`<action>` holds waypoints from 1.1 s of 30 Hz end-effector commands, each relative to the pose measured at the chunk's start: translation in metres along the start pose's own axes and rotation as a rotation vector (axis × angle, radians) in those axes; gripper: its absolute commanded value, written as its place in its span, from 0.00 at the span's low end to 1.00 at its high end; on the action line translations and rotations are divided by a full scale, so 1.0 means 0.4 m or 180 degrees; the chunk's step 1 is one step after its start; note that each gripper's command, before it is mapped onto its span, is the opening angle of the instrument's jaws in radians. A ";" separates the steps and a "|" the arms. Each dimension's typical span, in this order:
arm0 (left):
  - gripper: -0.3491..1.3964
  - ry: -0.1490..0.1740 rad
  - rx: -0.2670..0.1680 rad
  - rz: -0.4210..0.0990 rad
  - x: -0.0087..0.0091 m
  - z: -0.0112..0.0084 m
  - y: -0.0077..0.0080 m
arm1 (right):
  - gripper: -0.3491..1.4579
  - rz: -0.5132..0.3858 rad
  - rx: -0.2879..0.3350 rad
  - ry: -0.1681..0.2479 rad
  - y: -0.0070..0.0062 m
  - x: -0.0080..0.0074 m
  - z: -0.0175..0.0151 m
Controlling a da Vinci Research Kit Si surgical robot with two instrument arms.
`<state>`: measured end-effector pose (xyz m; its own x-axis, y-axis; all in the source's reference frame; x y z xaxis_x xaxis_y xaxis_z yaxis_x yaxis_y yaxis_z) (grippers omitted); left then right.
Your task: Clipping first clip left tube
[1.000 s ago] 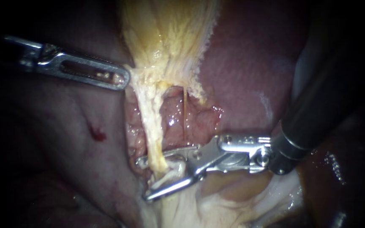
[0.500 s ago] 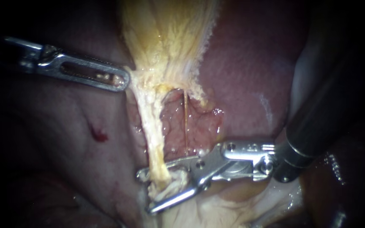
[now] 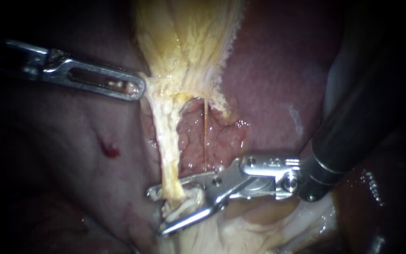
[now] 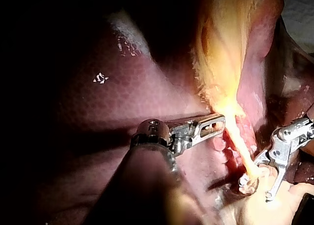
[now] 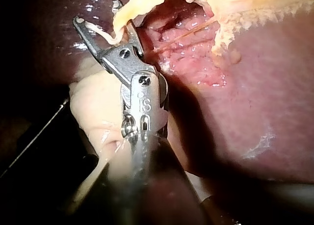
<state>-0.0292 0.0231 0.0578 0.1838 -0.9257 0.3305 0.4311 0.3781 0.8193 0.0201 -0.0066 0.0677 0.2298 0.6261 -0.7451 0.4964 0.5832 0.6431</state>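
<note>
The left tube (image 3: 167, 146) is a pale yellow strand running down from the gallbladder (image 3: 184, 37). A thin orange strand, the right tube (image 3: 205, 136), lies beside it over raw red tissue. My right instrument (image 3: 158, 210) comes in from the right, its jaws open, one on each side of the left tube's lower end. The right wrist view shows the same: right instrument (image 5: 98, 14) with the tube (image 5: 130, 9) between its jaws. My left instrument (image 3: 135, 88) is shut on the gallbladder's lower edge and holds it taut. The left wrist view shows the left instrument (image 4: 216, 122) there too.
Dark red liver (image 3: 278, 70) surrounds the site, with a small red spot (image 3: 109, 150) on the left side. Pale fatty tissue (image 3: 240, 230) lies under the right instrument. The right instrument's dark shaft (image 3: 353, 122) crosses the upper right.
The right instrument dipped slightly, then slid a little to the left along the tube's lower end, jaws still apart. The left instrument has held still.
</note>
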 end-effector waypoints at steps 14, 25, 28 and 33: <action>0.00 0.0000 -0.0002 0.0000 0.0000 0.0000 0.0000 | 0.00 0.0105 -0.0013 -0.0045 0.0006 -0.0001 -0.0050; 0.00 0.0000 -0.0002 0.0000 0.0000 0.0000 0.0000 | 0.00 0.0238 -0.0061 -0.0130 0.0005 -0.0005 -0.0056; 0.00 0.0000 -0.0002 0.0000 0.0000 0.0000 0.0000 | 0.00 0.0257 -0.0061 -0.0130 0.0005 -0.0005 -0.0057; 0.00 0.0000 -0.0002 -0.0001 0.0000 0.0000 0.0000 | 0.00 0.0276 -0.0061 -0.0130 0.0004 -0.0005 -0.0058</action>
<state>-0.0292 0.0231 0.0578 0.1835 -0.9259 0.3302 0.4319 0.3777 0.8190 0.0182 -0.0054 0.0684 0.3050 0.6519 -0.6943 0.4577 0.5389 0.7071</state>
